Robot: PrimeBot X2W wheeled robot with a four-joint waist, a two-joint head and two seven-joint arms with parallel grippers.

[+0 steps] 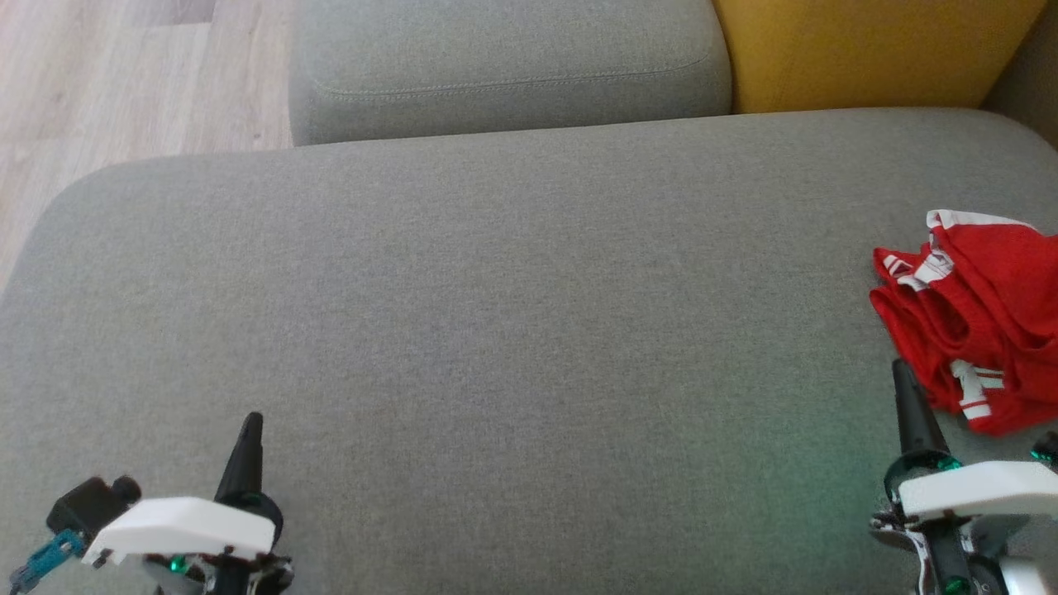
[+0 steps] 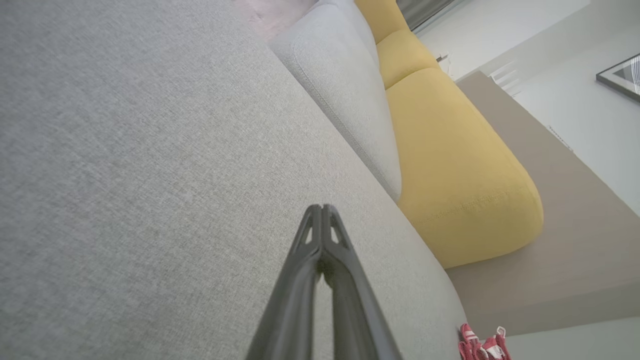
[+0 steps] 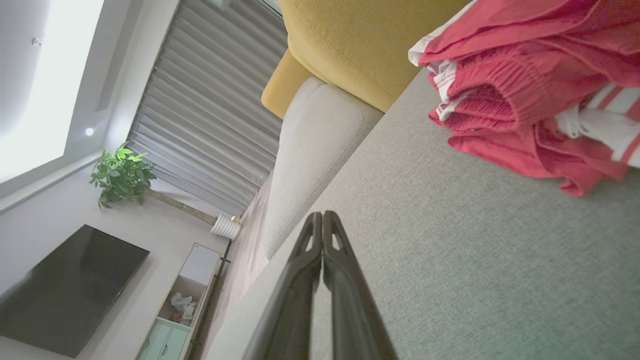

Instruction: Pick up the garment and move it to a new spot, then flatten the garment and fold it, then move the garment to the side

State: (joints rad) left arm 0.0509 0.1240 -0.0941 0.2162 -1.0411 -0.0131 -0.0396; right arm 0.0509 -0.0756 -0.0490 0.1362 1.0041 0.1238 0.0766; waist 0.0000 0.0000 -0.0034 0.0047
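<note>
The garment [image 1: 979, 314] is red with white stripes and lies crumpled at the right edge of the grey sofa seat [image 1: 512, 314]. In the right wrist view the garment [image 3: 530, 95] fills the upper right, and a small bit of the garment [image 2: 482, 345] shows at the bottom of the left wrist view. My right gripper [image 1: 901, 373] is shut and empty, its tip just left of the garment's near edge; its fingers [image 3: 323, 220] press together. At the lower left my left gripper [image 1: 251, 426] is shut and empty above bare seat, fingers [image 2: 322, 212] closed.
A grey back cushion [image 1: 504, 66] and a yellow cushion [image 1: 868, 49] stand behind the seat. Pale wood floor [image 1: 124, 83] lies beyond the seat's left edge. The right wrist view also holds a TV [image 3: 65, 290], a plant [image 3: 120, 175] and a low cabinet [image 3: 185, 300].
</note>
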